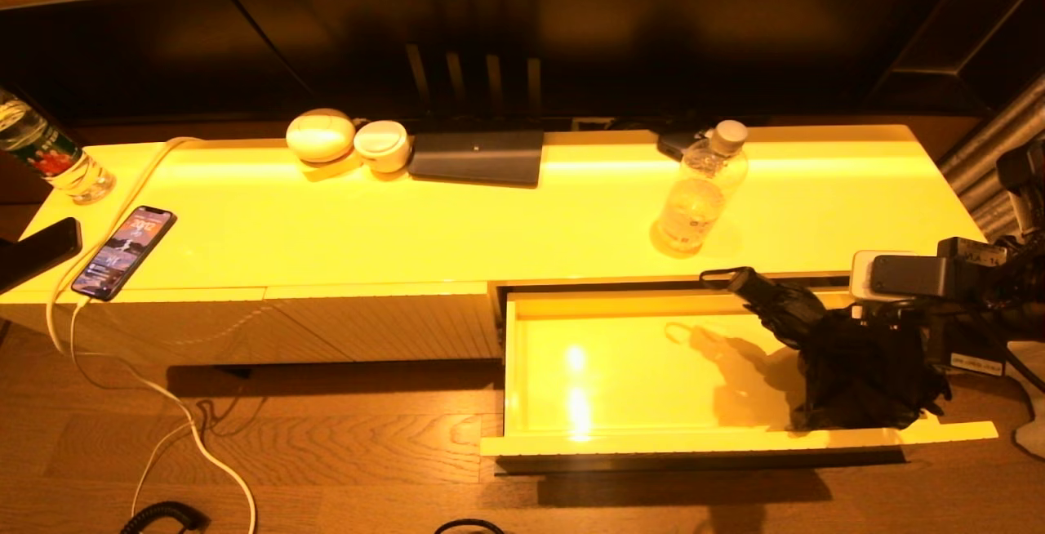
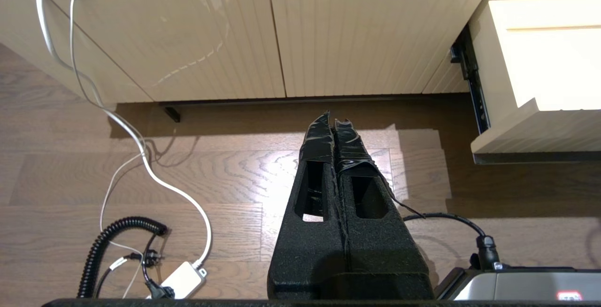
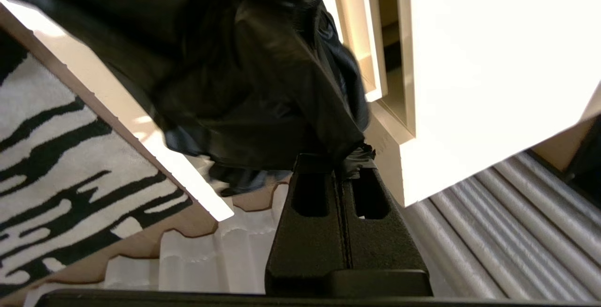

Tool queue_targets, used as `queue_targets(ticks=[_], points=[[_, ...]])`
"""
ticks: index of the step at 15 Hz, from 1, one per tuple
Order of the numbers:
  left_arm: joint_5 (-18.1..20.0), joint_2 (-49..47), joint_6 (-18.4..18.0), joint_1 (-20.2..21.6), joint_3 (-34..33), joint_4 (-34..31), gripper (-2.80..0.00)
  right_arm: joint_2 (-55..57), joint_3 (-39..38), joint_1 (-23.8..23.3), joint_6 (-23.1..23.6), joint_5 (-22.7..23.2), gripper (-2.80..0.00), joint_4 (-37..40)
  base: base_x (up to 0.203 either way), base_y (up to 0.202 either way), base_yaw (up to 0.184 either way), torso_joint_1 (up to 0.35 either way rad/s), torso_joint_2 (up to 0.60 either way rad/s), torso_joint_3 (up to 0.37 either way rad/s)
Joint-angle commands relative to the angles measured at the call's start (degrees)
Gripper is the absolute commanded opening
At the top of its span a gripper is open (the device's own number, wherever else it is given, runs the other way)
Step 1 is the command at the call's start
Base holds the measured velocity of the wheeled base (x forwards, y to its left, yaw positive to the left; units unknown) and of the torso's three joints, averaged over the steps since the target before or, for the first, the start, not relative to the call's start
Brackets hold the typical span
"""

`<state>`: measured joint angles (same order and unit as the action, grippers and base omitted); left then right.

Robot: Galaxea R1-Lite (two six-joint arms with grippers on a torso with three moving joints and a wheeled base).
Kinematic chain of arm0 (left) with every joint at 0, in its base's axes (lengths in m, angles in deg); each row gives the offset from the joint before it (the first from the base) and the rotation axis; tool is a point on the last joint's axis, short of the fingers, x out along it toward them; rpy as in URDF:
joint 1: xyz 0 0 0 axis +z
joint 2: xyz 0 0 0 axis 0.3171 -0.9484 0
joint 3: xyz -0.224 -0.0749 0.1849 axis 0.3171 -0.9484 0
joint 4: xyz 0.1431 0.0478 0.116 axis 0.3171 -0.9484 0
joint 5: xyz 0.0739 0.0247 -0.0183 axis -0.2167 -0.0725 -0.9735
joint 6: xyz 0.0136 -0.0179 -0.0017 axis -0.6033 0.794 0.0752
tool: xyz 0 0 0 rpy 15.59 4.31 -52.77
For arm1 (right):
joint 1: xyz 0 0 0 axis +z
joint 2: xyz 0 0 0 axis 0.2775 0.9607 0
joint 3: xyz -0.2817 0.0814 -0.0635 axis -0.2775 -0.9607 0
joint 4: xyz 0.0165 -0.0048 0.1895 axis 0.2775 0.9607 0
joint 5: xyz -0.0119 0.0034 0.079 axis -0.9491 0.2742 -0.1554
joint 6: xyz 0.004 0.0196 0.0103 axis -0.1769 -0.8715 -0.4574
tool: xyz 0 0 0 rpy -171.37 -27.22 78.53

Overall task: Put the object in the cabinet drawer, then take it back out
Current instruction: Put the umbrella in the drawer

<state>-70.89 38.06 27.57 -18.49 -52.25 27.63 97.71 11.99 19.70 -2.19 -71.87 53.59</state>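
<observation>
The cabinet drawer (image 1: 694, 441) stands pulled out at the right, its glossy yellow floor mostly bare. The object, a black folded umbrella (image 1: 853, 358), hangs over the drawer's right end. Its handle and wrist strap (image 1: 739, 279) point up and to the left, and its shadow falls on the drawer floor. My right gripper (image 3: 335, 162) is shut on the umbrella's fabric (image 3: 244, 77); in the head view the cloth hides the fingers. Whether the umbrella touches the drawer I cannot tell. My left gripper (image 2: 332, 118) is shut and empty, high over the wooden floor before the ribbed cabinet front (image 2: 211, 39).
On the cabinet top stand a clear water bottle (image 1: 700, 191) just behind the drawer, a dark flat pad (image 1: 478, 157), two white round cases (image 1: 320, 135), a phone (image 1: 124, 252) on a white cable, and another bottle (image 1: 49, 158). Cables lie on the floor (image 2: 141, 157).
</observation>
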Motion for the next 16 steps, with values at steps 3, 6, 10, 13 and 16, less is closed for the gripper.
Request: queue_targets(ticks=[3, 6, 10, 13, 16], points=[[0.01, 0.00, 0.00, 0.00, -0.09, -0.04, -2.80, 2.67, -0.65, -0.81, 6.28, 1.70, -2.80, -1.39, 0.000, 0.000, 0.000, 0.000, 0.00, 0.000], [0.01, 0.00, 0.00, 0.00, -0.09, 0.04, -2.80, 4.11, -0.71, -4.35, 11.97, 6.25, -2.80, -1.75, 0.000, 0.000, 0.000, 0.000, 0.00, 0.000], [0.01, 0.00, 0.00, 0.00, -0.09, 0.04, -2.80, 6.45, -1.81, -6.84, 13.41, 7.43, -2.80, -1.88, 0.000, 0.000, 0.000, 0.000, 0.00, 0.000], [0.01, 0.00, 0.00, 0.00, -0.09, 0.04, -2.80, 9.05, -4.03, -9.37, 18.05, 9.83, -2.80, -4.76, 0.000, 0.000, 0.000, 0.000, 0.00, 0.000], [0.01, 0.00, 0.00, 0.00, -0.09, 0.04, -2.80, 10.79, -3.62, -9.83, 18.20, 10.02, -2.80, -5.35, 0.000, 0.000, 0.000, 0.000, 0.00, 0.000]])
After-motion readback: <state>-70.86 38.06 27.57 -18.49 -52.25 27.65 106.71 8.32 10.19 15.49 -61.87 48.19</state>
